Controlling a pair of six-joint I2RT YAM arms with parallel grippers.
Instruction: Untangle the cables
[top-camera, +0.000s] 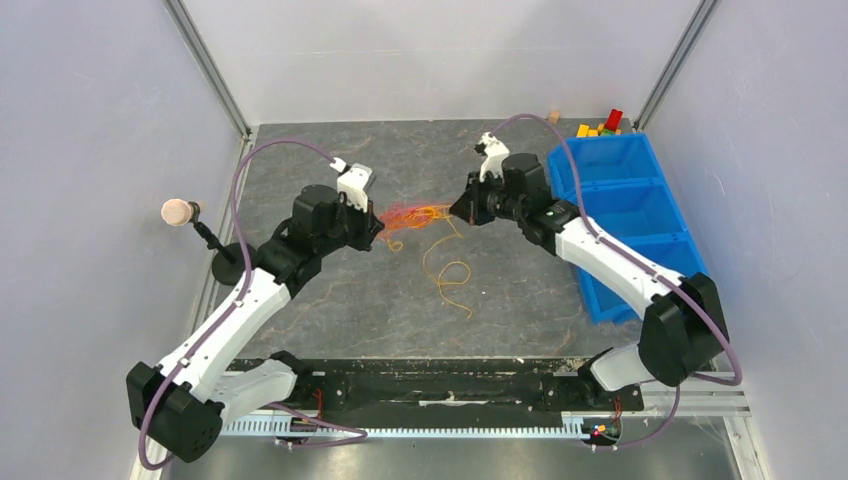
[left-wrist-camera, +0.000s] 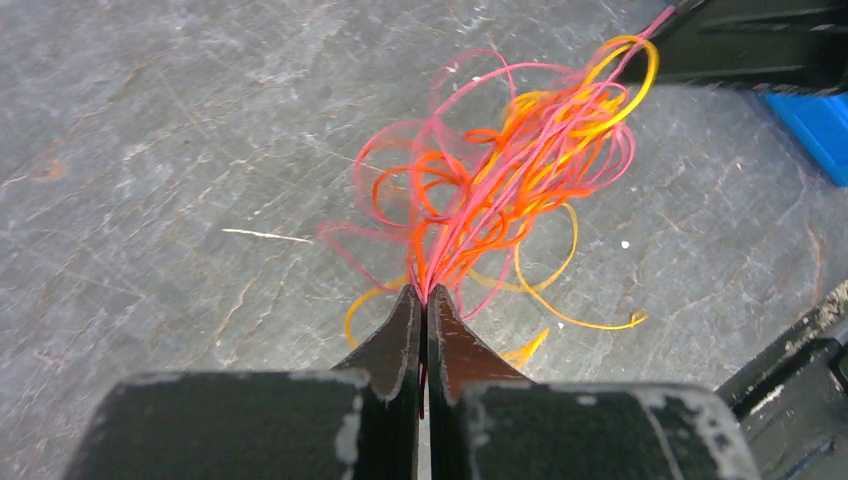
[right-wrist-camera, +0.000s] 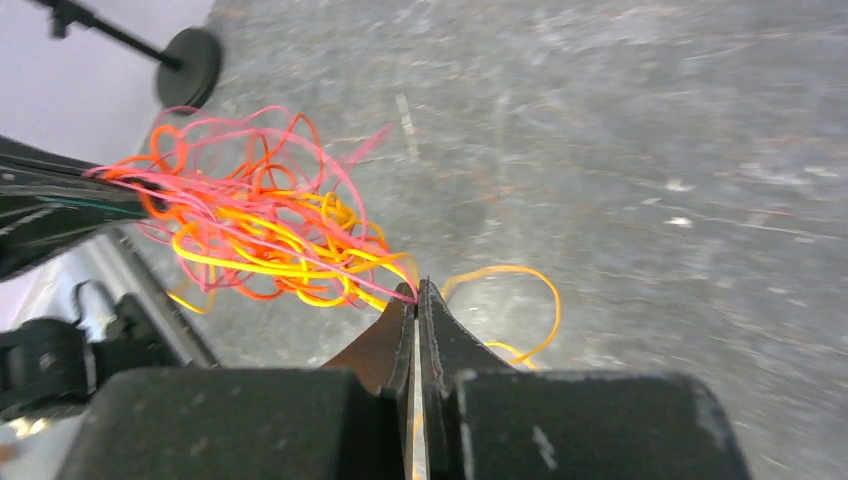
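Observation:
The cables (top-camera: 412, 215) are a tangle of thin red, orange and yellow wires stretched between my two grippers above the middle of the table. My left gripper (top-camera: 378, 226) is shut on the left end of the bundle; in the left wrist view the cables (left-wrist-camera: 505, 180) fan out from the tips of the left gripper (left-wrist-camera: 426, 292). My right gripper (top-camera: 458, 208) is shut on strands at the right end; the right gripper (right-wrist-camera: 415, 290) pinches pink and yellow wires of the cables (right-wrist-camera: 265, 225). One orange-yellow strand (top-camera: 452, 280) hangs in loops down onto the table.
A blue divided bin (top-camera: 625, 220) stands at the right. Small coloured blocks (top-camera: 600, 125) lie at the back right. A stand with a round pink head (top-camera: 180, 212) sits at the left edge. The tabletop (top-camera: 330, 300) is grey stone-like.

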